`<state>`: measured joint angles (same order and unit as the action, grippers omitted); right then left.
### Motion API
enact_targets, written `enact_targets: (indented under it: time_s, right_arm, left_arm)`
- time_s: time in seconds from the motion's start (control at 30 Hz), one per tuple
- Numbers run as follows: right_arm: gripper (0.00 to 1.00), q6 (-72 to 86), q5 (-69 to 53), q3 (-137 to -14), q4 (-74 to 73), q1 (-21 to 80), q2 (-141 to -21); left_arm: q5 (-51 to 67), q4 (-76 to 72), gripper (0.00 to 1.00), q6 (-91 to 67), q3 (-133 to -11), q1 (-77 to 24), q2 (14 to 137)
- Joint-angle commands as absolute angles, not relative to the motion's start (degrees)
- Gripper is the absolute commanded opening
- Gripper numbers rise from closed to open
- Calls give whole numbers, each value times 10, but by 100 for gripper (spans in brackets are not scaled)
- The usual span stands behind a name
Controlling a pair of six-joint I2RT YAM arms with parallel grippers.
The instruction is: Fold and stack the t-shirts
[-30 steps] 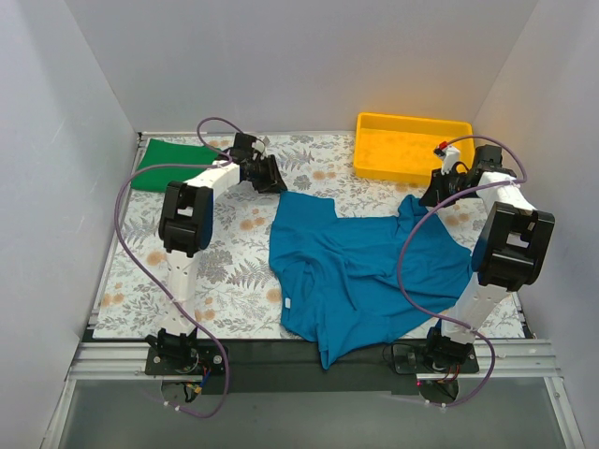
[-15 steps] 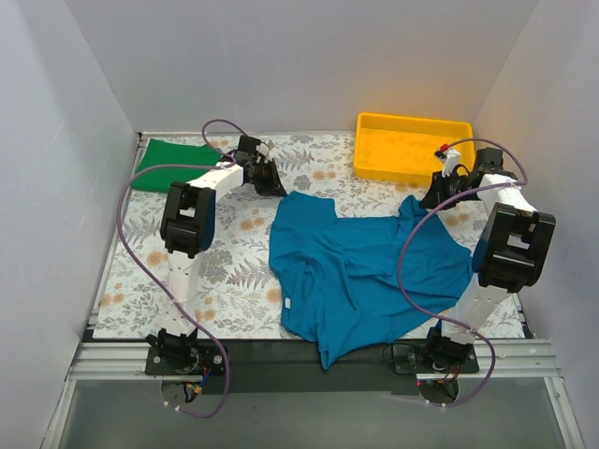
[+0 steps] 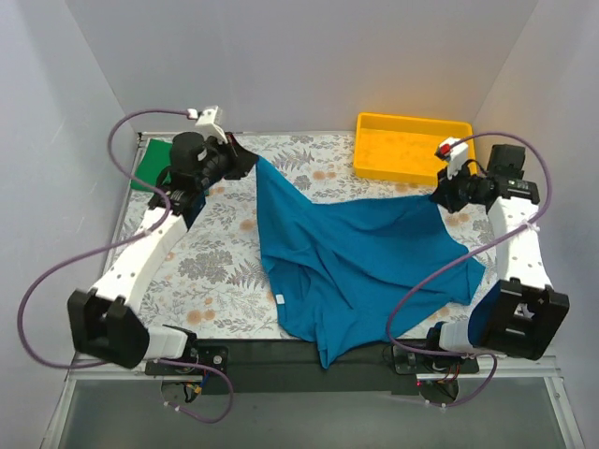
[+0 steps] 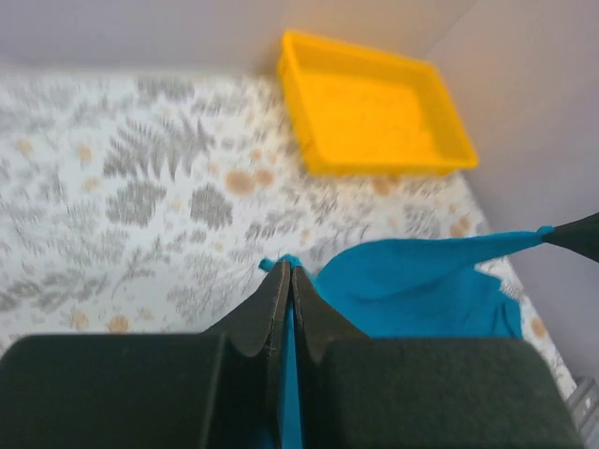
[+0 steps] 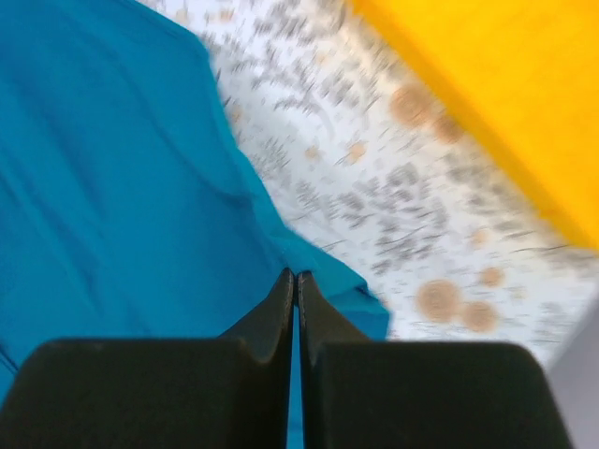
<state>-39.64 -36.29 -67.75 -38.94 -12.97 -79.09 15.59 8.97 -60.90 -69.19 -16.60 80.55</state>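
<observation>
1. The teal-blue cotton t-shirt [image 3: 346, 267] lies on the floral-patterned table [image 3: 211, 271], with its nearest point draped over the dark near edge; this near part looks much as it did a second ago
2. Farther up, the cloth has changed: a second ago it was already spread out broadly, with creases, and now it is drawn out into a broad sheet whose upper edge runs taut between the two grippers
3. The left gripper [image 3: 248, 161] is clamped on the shirt's far-left corner, and its wrist view shows teal cloth pinched between the closed fingers; a second ago it sat beside that corner, and since then the arm has risen and lifted the corner high above the table
4. The right gripper [image 3: 438, 196] is likewise closed on the far-right corner, just in front of the tray, and its arm has stretched out since the earlier frame
5. This looks like the spreading step: the shirt is being pulled flat before any fold, and loose creases remain in the middle, so no fold is made yet
6. At the far left the bright green cotton t-shirt [image 3: 147, 168] lies apart from the teal one, now mostly hidden behind the left arm; the yellow plastic tray [image 3: 412, 122] at the far right has not moved
</observation>
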Motion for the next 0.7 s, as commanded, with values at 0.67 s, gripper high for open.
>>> enact_targets:
  time_s: [0.67]
  right_arm:
    - [1, -232, -170, -1306, -235, -120, -650]
  left_arm:
    - [39, -13, 0, -607, -1048, -161, 526]
